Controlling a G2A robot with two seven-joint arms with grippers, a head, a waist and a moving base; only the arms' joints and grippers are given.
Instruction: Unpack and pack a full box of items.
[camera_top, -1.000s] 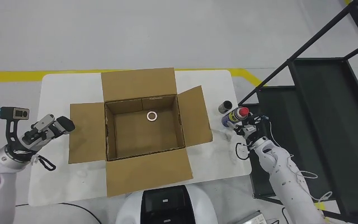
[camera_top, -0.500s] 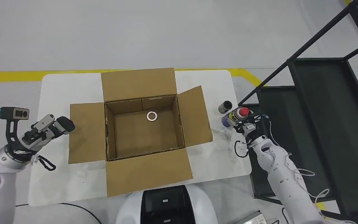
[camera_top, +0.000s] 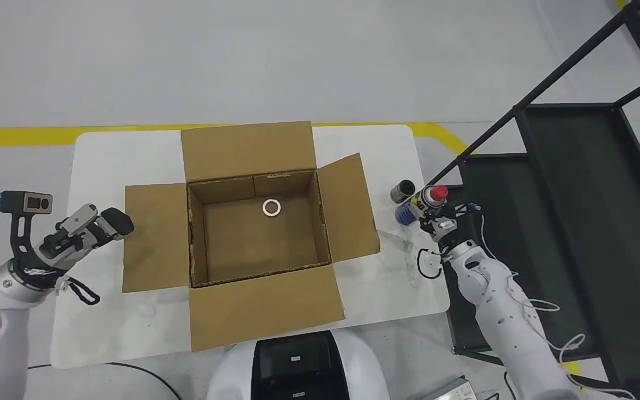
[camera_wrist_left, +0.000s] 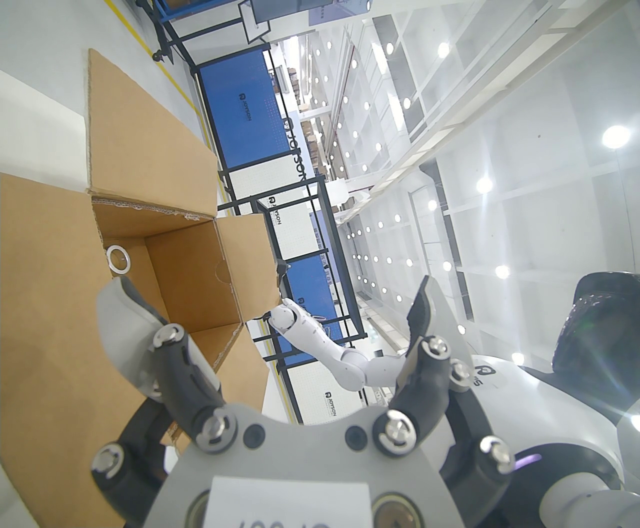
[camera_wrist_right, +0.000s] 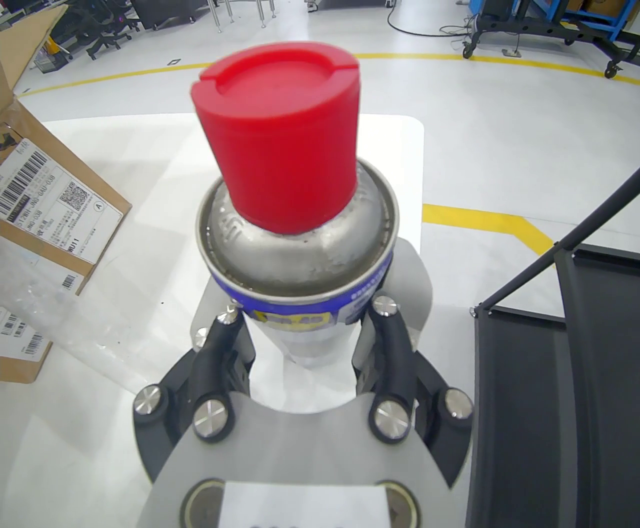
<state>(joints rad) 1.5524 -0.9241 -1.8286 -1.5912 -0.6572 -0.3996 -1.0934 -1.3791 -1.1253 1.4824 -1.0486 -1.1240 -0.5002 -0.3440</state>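
I get bright, even overhead light. Ceiling lamps (camera_wrist_left: 616, 136) flare hard in left wrist view, w/ fisheye bend at edges. Soft shadow inside box (camera_top: 250, 245).

White worktop (camera_top: 110, 160), open cardboard box (camera_top: 248, 150) at its middle, small dark can (camera_top: 402, 189) upright near its right edge.

The box (camera_top: 255, 245) is open above, a ring (camera_top: 271, 207) on its floor. Spread flaps (camera_top: 155, 237) cover the surface (camera_top: 110, 160) around it; a rack (camera_top: 560, 200) crowds the right tool (camera_wrist_right: 307, 306) gripping a can (camera_wrist_right: 280, 150).
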